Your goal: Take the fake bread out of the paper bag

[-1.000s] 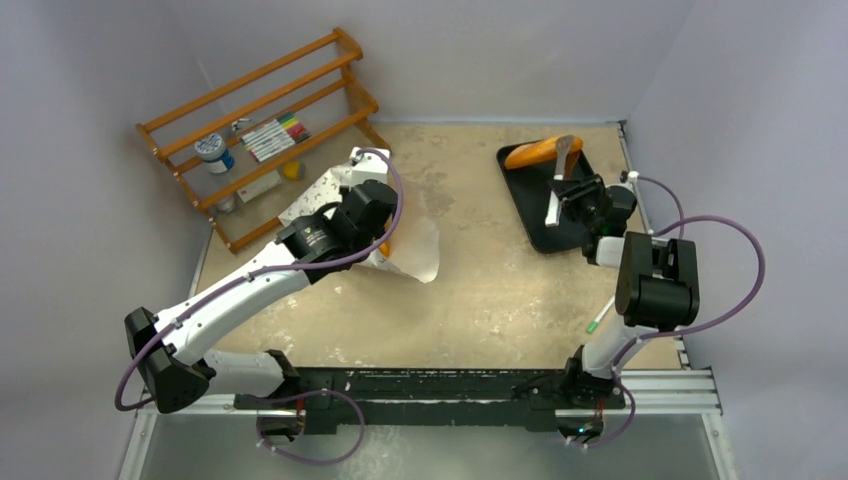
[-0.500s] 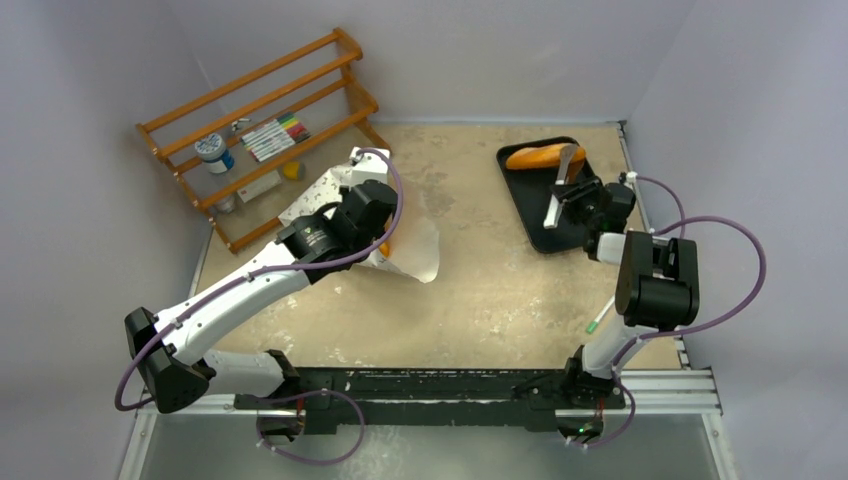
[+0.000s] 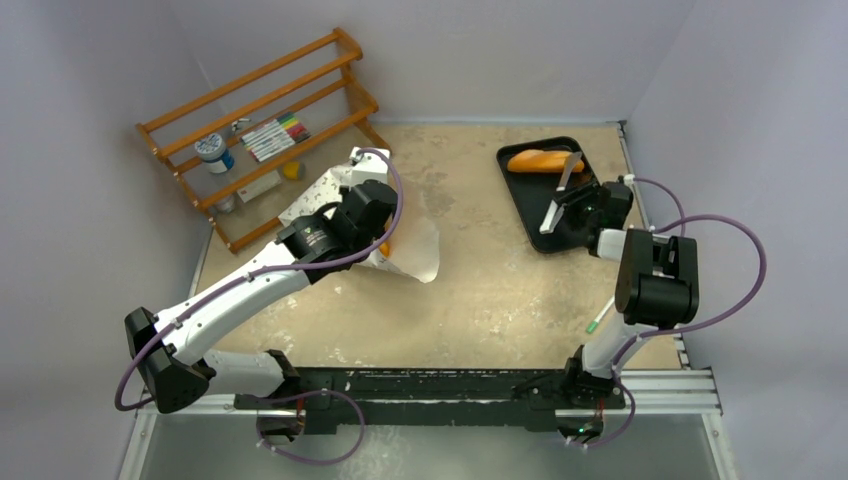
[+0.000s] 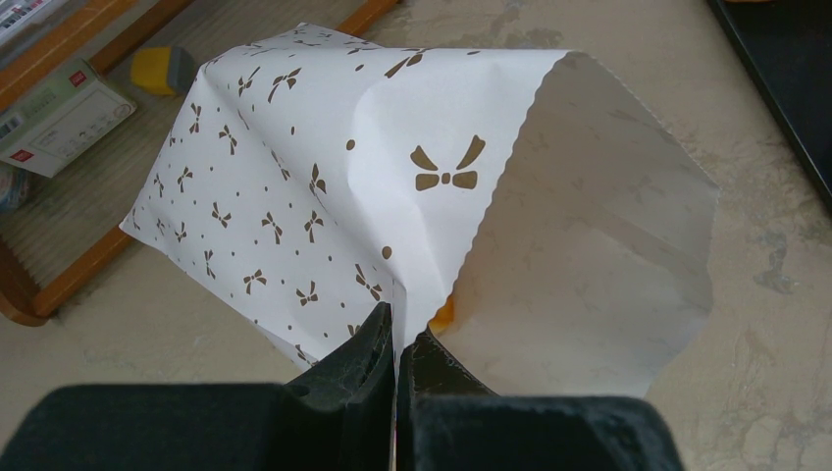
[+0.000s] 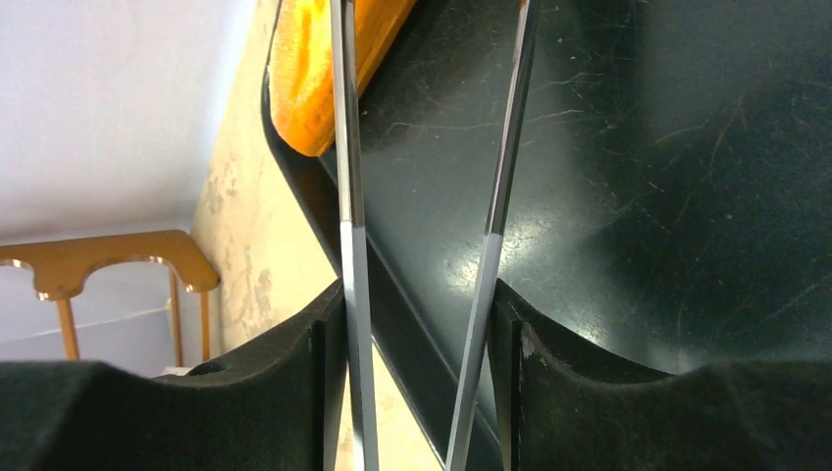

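Since a second ago the tongs point(image 5: 345, 196) have drawn back from the far end of the black tray point(image 3: 527, 200) and their arms have spread, and the fake bread point(image 3: 538, 160) has settled flatter. It now lies on the tray's far end, outside the paper bag point(image 4: 294, 177) and well apart from it. Right gripper point(image 5: 417, 299) at mid width, one metal tong arm against the inner face of each finger, so it holds the tongs. The tong tips sit over the right end of the loaf; contact with it cannot be told. Left gripper point(image 4: 395, 339) is pinched tight on the bag's scalloped rim, its jaws meeting with only paper between them. The bag is held up by its rim just in front of the wooden rack point(image 3: 260, 130), its mouth gaping toward the left gripper. A sliver of orange point(image 4: 443, 314) shows inside the mouth by the gripper; what it is cannot be told.
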